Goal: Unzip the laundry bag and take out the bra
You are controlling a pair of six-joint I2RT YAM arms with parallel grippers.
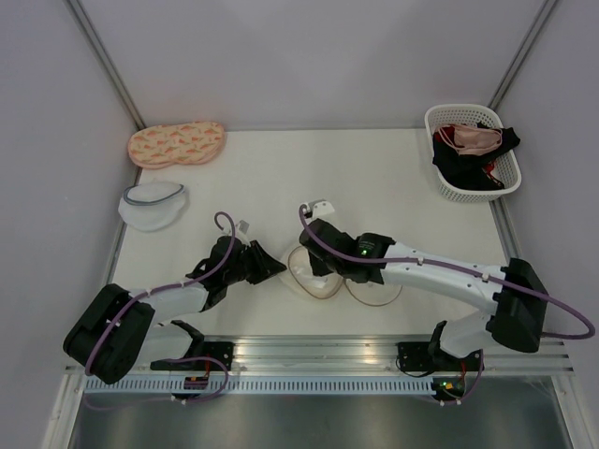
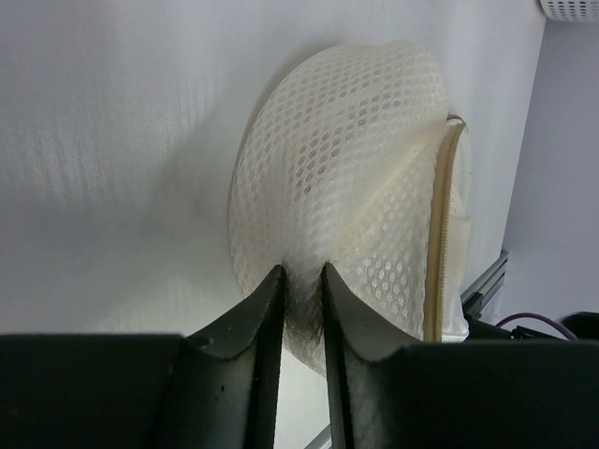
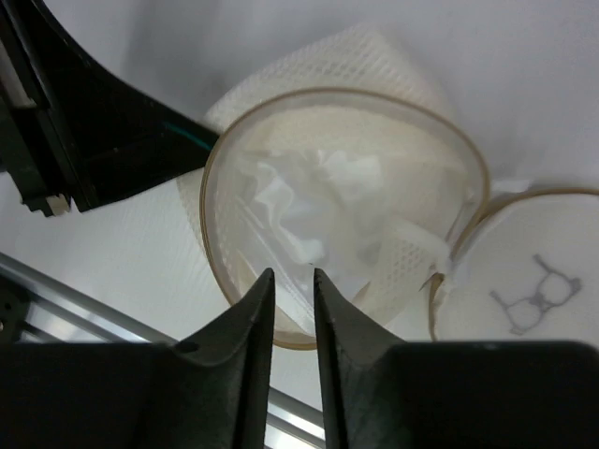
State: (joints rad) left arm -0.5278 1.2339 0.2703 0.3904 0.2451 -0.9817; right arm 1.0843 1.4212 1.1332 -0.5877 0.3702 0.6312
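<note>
counter [image 1: 281, 168]: carried the bag [image 1: 314, 278] near its front edge, between the two arms.
bag: cream mesh dome, zip already undone — flap [image 3: 533, 271] with the bra symbol lay folded aside.
bra [image 3: 318, 201]: white, crumpled, inside the bag — removal was left.
left tool [image 2: 301, 290]: pinched the mesh wall.
right tool [image 3: 288, 281]: sat over the rim, fingers nearly together; grip unclear.

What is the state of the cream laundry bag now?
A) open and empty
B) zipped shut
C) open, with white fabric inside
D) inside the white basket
C: the laundry bag gapes open, its flat face is folded aside, and the white bra lies crumpled inside.
</note>
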